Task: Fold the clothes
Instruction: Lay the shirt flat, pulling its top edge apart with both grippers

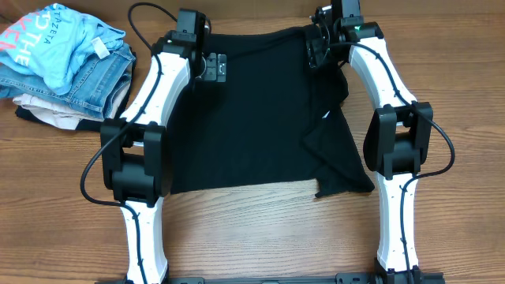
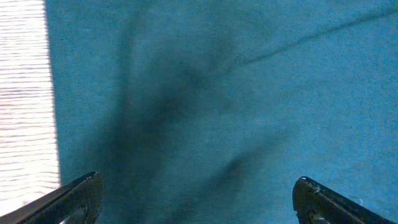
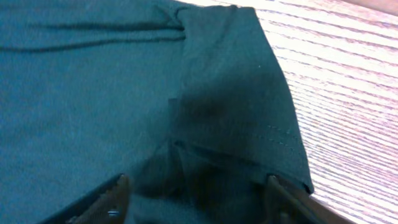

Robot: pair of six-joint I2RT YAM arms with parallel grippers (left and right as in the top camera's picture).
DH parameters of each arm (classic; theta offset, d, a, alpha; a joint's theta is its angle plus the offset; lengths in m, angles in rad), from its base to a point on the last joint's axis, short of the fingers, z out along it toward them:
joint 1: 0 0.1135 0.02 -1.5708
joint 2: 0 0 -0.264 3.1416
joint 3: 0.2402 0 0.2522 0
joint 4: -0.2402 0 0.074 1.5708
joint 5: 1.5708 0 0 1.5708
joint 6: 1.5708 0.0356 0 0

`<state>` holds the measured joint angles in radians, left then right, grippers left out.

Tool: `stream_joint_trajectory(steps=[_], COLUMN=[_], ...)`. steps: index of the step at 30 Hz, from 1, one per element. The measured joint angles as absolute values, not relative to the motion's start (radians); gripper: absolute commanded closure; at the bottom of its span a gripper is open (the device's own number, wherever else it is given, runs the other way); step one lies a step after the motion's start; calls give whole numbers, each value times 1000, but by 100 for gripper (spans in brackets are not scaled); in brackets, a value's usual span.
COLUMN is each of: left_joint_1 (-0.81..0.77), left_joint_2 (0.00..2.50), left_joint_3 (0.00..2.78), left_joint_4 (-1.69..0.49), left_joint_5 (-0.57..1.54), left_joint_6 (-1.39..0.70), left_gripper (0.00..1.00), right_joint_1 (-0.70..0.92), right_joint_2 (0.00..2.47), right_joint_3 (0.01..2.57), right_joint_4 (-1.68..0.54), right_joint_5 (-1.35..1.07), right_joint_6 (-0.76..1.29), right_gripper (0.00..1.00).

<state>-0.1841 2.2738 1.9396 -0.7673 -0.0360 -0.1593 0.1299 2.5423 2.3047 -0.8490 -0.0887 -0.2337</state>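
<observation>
A black garment (image 1: 252, 118) lies spread on the wooden table, its right side folded in with a loose corner at the lower right. It looks teal in both wrist views. My left gripper (image 1: 213, 67) hovers open over the garment's upper left part, near its left edge; flat cloth (image 2: 217, 112) lies between its fingers (image 2: 198, 199). My right gripper (image 1: 318, 49) is open over the upper right corner, its fingers (image 3: 196, 199) straddling a folded sleeve (image 3: 236, 106) by the cloth's edge.
A pile of clothes (image 1: 67, 63) sits at the far left: a light blue printed shirt on top, jeans and beige and dark pieces under it. Bare wood (image 1: 260, 237) runs along the front. Table wood (image 3: 348, 93) shows right of the sleeve.
</observation>
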Motion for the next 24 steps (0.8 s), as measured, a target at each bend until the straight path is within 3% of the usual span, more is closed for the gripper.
stream_joint_trajectory(steps=[6,9,12,14,19,24], left_joint_1=[-203,-203,-203,-203,-203,-203], left_joint_2=[2274,2274,2274,2274,2274,2274], left_joint_3=[1940,1940,1940,1940,1940,1940], left_joint_4=[-767,-767,-768,-767,-767,-762], left_joint_5=[-25,-25,-25,-25,-25,-25], left_joint_6=[-167,-167,-167,-167,-166,-166], left_gripper=[0,0,0,0,0,0], right_joint_1=[120,106,104,105,105,91], right_joint_2=[2543,2543,2543,2543,2564,2602], right_joint_3=[2305,2305,2304,2305,2305,2304], right_joint_4=[-815,-860,-853,-813,-777,-673], right_joint_5=[4,17,16,15,15,15], right_joint_6=[-172,25,207,250,247,233], right_gripper=[42,33,34,41,50,83])
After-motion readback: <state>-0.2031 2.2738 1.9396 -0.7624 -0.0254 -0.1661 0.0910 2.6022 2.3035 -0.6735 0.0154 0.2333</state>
